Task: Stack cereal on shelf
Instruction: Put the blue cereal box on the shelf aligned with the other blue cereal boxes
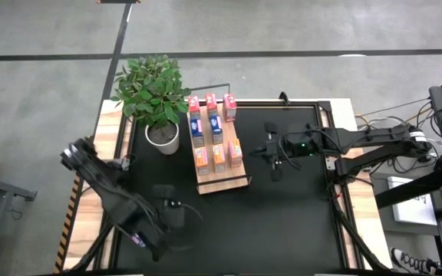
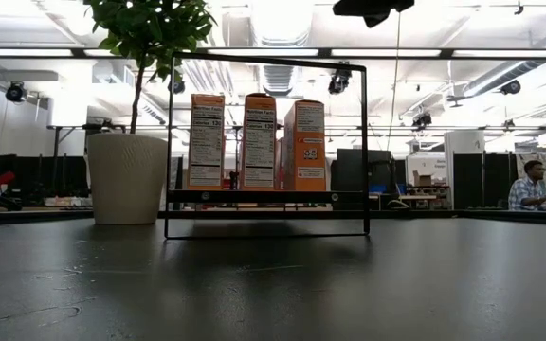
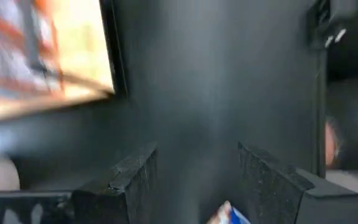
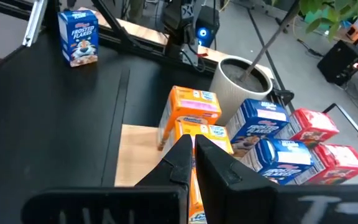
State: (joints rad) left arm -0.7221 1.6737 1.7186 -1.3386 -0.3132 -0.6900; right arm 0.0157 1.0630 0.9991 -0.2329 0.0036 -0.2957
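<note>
The left gripper (image 1: pixel 173 217) is high over the tabletop (image 1: pixel 282 215), fingers wide apart and holding nothing; one blue cereal box (image 4: pixel 79 36) stands below it. On the shelf (image 1: pixel 219 181) stand orange, blue and red boxes. The right gripper (image 1: pixel 273 159), closed and empty, hovers beside the shelf.

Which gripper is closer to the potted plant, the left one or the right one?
The left. The left gripper is at the table's front, a short way from the potted plant. The right gripper waits farther off, beyond the shelf.
</note>
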